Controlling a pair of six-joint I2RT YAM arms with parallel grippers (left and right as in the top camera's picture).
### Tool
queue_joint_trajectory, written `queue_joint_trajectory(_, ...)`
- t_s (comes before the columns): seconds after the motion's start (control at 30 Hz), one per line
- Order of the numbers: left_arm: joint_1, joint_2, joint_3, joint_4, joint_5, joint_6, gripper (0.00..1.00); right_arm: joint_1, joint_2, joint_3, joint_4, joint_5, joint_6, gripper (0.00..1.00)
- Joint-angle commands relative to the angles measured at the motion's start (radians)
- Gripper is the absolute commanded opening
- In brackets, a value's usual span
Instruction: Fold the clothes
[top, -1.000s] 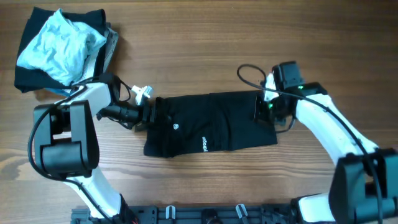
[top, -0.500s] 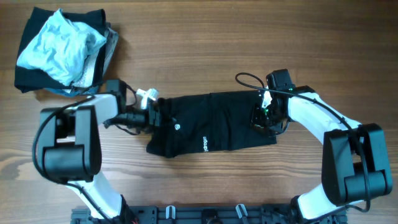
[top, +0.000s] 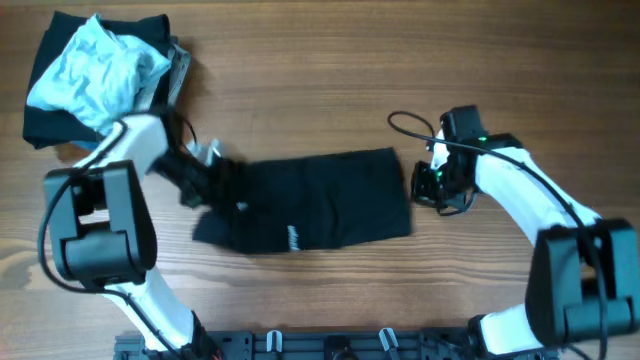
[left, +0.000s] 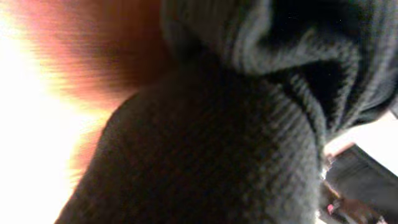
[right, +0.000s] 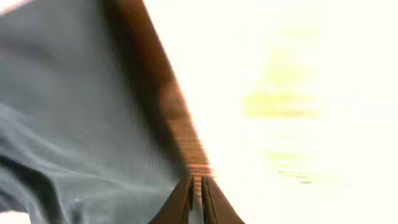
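Note:
A folded black garment (top: 320, 205) with a small white print lies across the middle of the table. My left gripper (top: 218, 185) is shut on its bunched left end. In the left wrist view, dark knit fabric (left: 211, 143) fills the frame and hides the fingers. My right gripper (top: 420, 188) sits just off the garment's right edge, shut and holding nothing. In the right wrist view its fingertips (right: 196, 182) are together over the wood, with the grey-looking cloth (right: 74, 124) to their left.
A pile of other clothes sits at the back left corner: a crumpled pale blue piece (top: 95, 72) on top of black cloth (top: 45, 125). A black cable (top: 405, 122) loops by the right wrist. The arm bases stand along the front edge.
My left gripper closed on the garment's left end and pulled it left and slightly forward. The garment's right edge slid out from under the right gripper, which stayed shut.

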Motion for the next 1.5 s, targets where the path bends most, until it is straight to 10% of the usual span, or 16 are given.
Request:
queue_joint_trajectory(0.0, -0.034, -0.066, 0.225, -0.064, -0.084, -0.021, 0.04, -0.003, -0.053, 0.047, 0.009, 0.041, -0.034, 0.1)
queue_joint_trajectory(0.47, -0.632, -0.069, 0.275, 0.111, -0.271, -0.343, 0.18, -0.053, -0.053, 0.047, 0.023, 0.045, -0.007, 0.11)
queue_joint_trajectory(0.6, -0.727, -0.069, 0.229, 0.261, -0.3, -0.414, 0.56, -0.053, -0.053, 0.047, 0.022, 0.045, -0.008, 0.36)
queue_joint_trajectory(0.67, -0.761, -0.069, 0.229, 0.306, -0.297, -0.413, 0.59, -0.053, -0.053, 0.047, 0.016, 0.045, -0.01, 0.5)
queue_joint_trajectory(0.87, -0.621, -0.125, 0.34, 0.134, -0.301, -0.391, 0.52, -0.03, -0.053, 0.045, 0.035, -0.236, -0.32, 0.59)
queue_joint_trajectory(1.0, -0.458, -0.224, 0.353, 0.093, -0.301, -0.349, 0.43, 0.059, 0.002, 0.043, 0.153, -0.241, -0.33, 0.29)
queue_joint_trajectory(1.23, -0.384, -0.235, 0.353, 0.0, -0.301, -0.318, 0.41, 0.107, 0.121, 0.049, 0.242, -0.295, -0.361, 0.49)
queue_joint_trajectory(1.33, -0.384, -0.235, 0.353, 0.008, -0.301, -0.318, 0.42, 0.107, 0.121, 0.049, 0.235, -0.379, -0.481, 0.26)
queue_joint_trajectory(1.47, -0.384, -0.235, 0.353, 0.006, -0.301, -0.296, 0.42, 0.107, 0.121, 0.049, 0.232, -0.434, -0.557, 0.24)
